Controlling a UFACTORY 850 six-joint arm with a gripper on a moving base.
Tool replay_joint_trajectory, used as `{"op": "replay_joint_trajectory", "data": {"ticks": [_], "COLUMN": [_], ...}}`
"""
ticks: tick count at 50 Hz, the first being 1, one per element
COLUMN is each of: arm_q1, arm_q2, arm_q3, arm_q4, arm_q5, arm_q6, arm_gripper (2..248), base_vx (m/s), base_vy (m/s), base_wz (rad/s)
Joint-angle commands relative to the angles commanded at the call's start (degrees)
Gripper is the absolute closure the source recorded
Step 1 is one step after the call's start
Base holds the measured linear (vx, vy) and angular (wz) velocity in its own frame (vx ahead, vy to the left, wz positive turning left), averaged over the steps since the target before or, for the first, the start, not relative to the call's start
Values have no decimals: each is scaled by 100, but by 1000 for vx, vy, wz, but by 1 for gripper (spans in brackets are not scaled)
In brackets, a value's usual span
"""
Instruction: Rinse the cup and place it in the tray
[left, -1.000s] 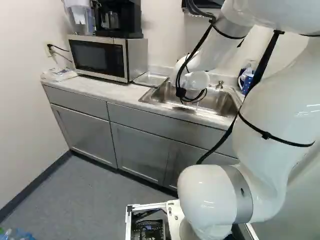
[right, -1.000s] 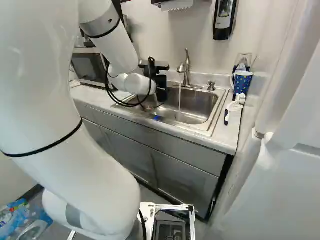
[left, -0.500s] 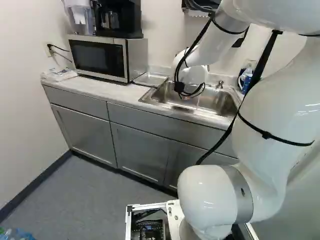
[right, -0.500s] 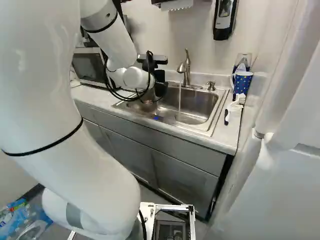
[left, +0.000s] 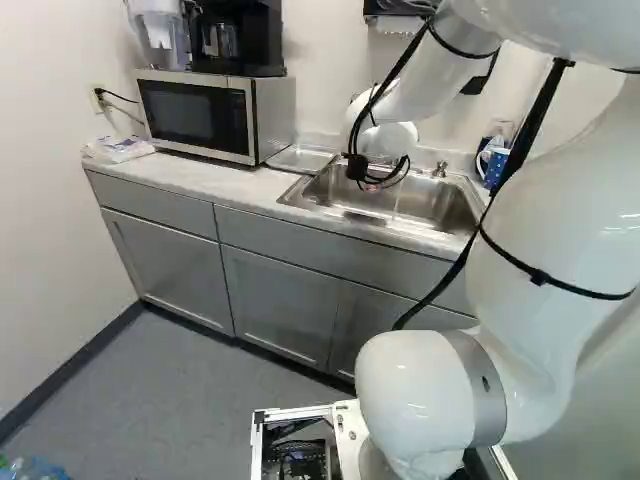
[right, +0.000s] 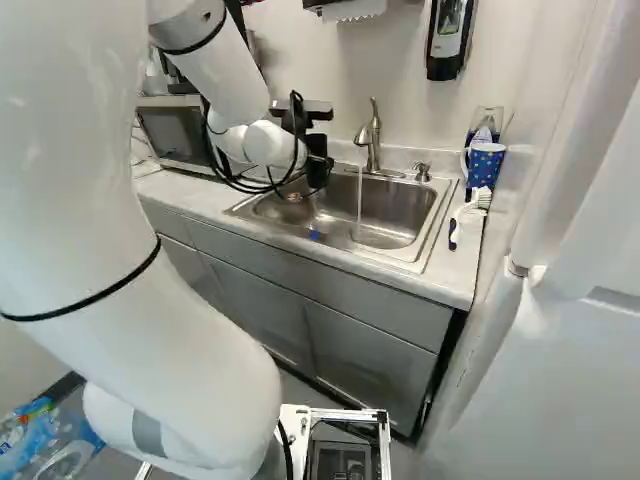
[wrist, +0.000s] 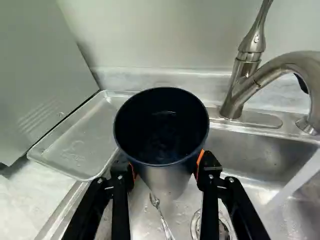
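Over the left part of the sink is my gripper (right: 318, 162), its fingertips hidden in the right base view. In the wrist view, the gripper (wrist: 166, 169) is shut on the cup (wrist: 162, 127), with an orange pad against each side. The cup has a dark inside and a metallic lower body, and its open mouth faces the wrist camera. Beside the cup, on the counter between microwave and sink, lies the shallow metal tray (wrist: 82, 142). The same tray (left: 300, 158) shows in the left base view. I see nothing lying in it.
Water runs from the faucet (right: 371, 140) into the sink (right: 385, 215). Beneath the cup, a utensil (wrist: 162, 220) lies in the basin near a drain (wrist: 220, 225). The microwave (left: 205, 115) borders the tray. A blue dotted mug (right: 485, 162) and a white brush (right: 470, 212) stand right of the sink.
The arm's wrist and gripper have risen a little and shifted slightly left in the right base view, away from the running water. The base has not moved.
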Motion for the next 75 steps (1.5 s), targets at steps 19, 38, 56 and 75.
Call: {"op": "replay_joint_trajectory", "data": {"ticks": [19,38,56,75], "arm_q1": [0,0,0,0], "arm_q2": [196,374,526,573], "arm_q3": [-49,-115,-193,-222], "arm_q4": [0,0,0,0], "arm_q5": [-126,-126,-175,-209], "arm_q6": [0,0,0,64], "arm_gripper": [124,124,124,124], "base_vx": [0,0,0,0], "base_vy": [0,0,0,0], "base_wz": [0,0,0,0]}}
